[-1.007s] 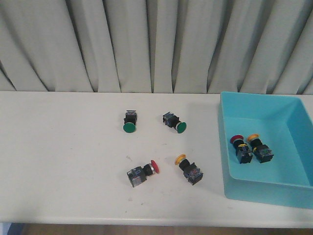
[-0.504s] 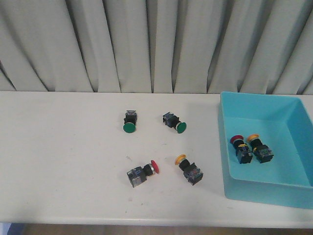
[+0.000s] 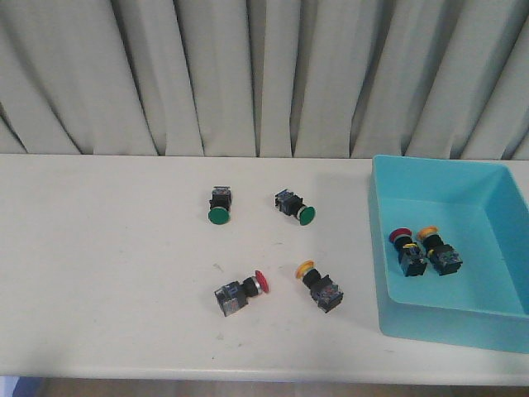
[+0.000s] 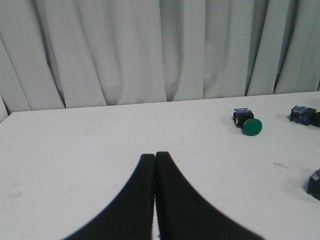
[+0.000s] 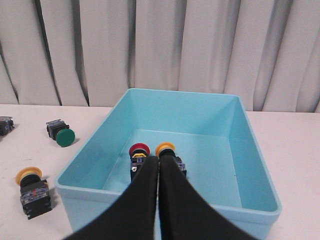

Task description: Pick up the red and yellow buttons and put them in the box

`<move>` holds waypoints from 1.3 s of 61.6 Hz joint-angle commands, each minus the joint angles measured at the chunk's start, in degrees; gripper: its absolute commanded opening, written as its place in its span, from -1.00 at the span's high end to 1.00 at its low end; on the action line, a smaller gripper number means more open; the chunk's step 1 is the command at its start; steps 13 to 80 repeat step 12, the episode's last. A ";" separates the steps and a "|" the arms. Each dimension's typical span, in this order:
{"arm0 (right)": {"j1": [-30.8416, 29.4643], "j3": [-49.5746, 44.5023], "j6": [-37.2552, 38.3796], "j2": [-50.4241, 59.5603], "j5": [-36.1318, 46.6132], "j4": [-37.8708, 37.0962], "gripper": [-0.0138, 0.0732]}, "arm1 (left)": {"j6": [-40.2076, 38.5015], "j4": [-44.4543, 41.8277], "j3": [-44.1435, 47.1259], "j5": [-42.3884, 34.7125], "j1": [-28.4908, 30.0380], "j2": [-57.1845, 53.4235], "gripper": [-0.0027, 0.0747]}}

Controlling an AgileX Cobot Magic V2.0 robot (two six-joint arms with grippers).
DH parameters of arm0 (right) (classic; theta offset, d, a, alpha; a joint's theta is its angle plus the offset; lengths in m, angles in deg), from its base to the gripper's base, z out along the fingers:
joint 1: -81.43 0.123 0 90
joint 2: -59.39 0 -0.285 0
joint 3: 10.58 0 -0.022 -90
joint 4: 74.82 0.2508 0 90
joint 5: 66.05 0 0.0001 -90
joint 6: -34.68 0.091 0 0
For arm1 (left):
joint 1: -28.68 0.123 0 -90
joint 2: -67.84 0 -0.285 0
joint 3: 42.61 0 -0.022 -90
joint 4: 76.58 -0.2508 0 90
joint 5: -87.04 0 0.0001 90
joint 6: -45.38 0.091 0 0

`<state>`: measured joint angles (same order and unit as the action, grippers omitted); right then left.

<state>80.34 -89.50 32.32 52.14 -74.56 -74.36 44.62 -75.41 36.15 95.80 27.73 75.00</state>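
Both grippers, left (image 4: 155, 156) and right (image 5: 159, 161), clenched empty. Box (image 3: 488, 327) holds two buttons, one red (image 3: 405, 246), one yellow (image 3: 438, 251). On table: one red button (image 3: 241, 292), cap pointing right; one yellow button (image 3: 320, 284), cap far-left; two green buttons (image 3: 219, 206).

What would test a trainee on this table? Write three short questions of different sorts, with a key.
1. Count: how many buttons lie inside the box?
2. True or false: the red button on the table touches the yellow button on the table.
3. Choose: the left gripper is (a) open, (b) shut on nothing, (c) shut on a button.

Key
1. Two: the red button in the box and the yellow button in the box.
2. False; bare table shows between them.
3. b; the right gripper is shut on nothing too.
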 commanded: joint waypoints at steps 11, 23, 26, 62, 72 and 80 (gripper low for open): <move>0.09 -0.35 -0.10 0.63 4.33 -0.47 0.70 | -0.17 0.66 2.66 -4.31 -0.06 -0.75 0.95; 0.09 -0.35 -0.10 0.63 4.33 -0.47 0.70 | -0.17 0.66 2.66 -4.31 -0.06 -0.75 0.95; 0.09 -0.35 -0.10 0.63 4.33 -0.47 0.70 | -0.17 0.66 2.66 -4.31 -0.06 -0.75 0.95; 0.09 -0.35 -0.10 0.63 4.33 -0.47 0.70 | -0.17 0.66 2.66 -4.31 -0.06 -0.75 0.95; 0.09 -0.35 -0.10 0.63 4.33 -0.47 0.70 | -0.17 0.66 2.66 -4.31 -0.06 -0.75 0.95; 0.09 -0.35 -0.10 0.63 4.33 -0.47 0.70 | -0.17 0.66 2.66 -4.31 -0.06 -0.75 0.95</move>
